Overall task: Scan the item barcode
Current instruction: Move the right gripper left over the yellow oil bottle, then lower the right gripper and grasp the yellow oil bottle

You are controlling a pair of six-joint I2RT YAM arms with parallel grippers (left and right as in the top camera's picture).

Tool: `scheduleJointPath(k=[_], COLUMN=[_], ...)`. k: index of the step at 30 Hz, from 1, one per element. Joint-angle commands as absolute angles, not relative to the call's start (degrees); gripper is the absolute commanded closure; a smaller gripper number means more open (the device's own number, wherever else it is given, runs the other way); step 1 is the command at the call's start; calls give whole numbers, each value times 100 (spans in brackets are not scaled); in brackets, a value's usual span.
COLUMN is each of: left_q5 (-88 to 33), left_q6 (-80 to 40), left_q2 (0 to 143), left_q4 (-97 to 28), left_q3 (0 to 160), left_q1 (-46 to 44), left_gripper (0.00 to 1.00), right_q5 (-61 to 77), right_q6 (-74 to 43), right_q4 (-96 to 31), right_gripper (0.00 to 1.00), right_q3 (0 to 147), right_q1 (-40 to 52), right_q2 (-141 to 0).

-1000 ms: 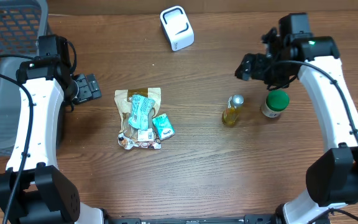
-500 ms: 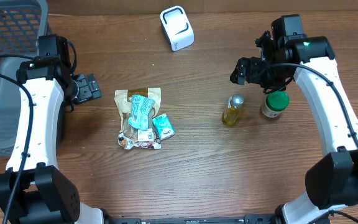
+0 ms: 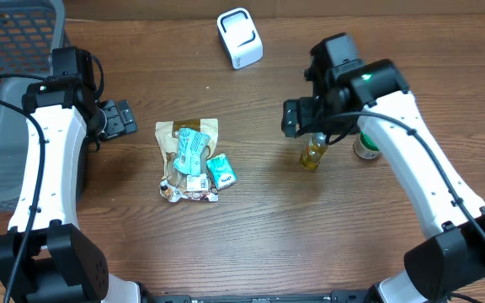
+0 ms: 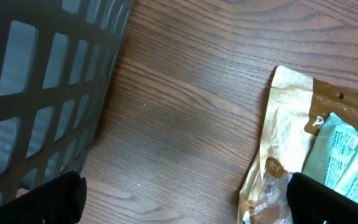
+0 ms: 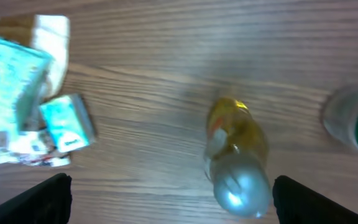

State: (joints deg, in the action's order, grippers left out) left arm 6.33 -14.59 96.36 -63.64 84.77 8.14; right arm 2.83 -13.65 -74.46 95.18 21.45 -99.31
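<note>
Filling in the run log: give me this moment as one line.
left gripper open near basket | right gripper open above bottle, nothing held | scanner at far edge, untouched

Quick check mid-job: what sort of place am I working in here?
Probably a mock shop checkout: a white scanner at the back, a grey basket, and groceries like a snack bag and yellow bottle.

Brown wood-grain table (image 3: 268, 236) carries everything. Far edge, centre: white boxy scanner (image 3: 240, 38). Left edge: dark grey lattice plastic basket (image 3: 7, 50). Left of centre: flat tan snack pouch (image 3: 173, 156), small teal carton (image 3: 221, 172) touching its lower right corner. Right of centre: yellow-filled bottle with silver cap (image 3: 312, 156), upright; green-lidded clear jar (image 5: 353, 121) near it, not touching.
</note>
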Motion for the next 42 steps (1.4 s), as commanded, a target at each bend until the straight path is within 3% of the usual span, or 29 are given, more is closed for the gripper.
scheduleJointPath(k=[1, 26, 37, 42], left_q5=[703, 703, 703, 703], left_q6=[-1391, -1391, -1391, -1393], left_q2=[9546, 9546, 9546, 9546], left_q4=[-6364, -6364, -6364, -6364], left_q3=[8593, 8593, 8593, 8593], left_q1=[823, 823, 823, 823], left_gripper=[0, 1, 0, 1], right_q5=[-718, -744, -421, -421], right_q6=[-1981, -1997, -2001, -2152], right_q4=[-7513, -6119, -6143, -6156], right_gripper=[0, 2, 30, 32], right_q3=[9441, 8058, 8055, 8055], right_q1=[2281, 1911, 1900, 1900], right_q2=[-9776, -9817, -9817, -9817])
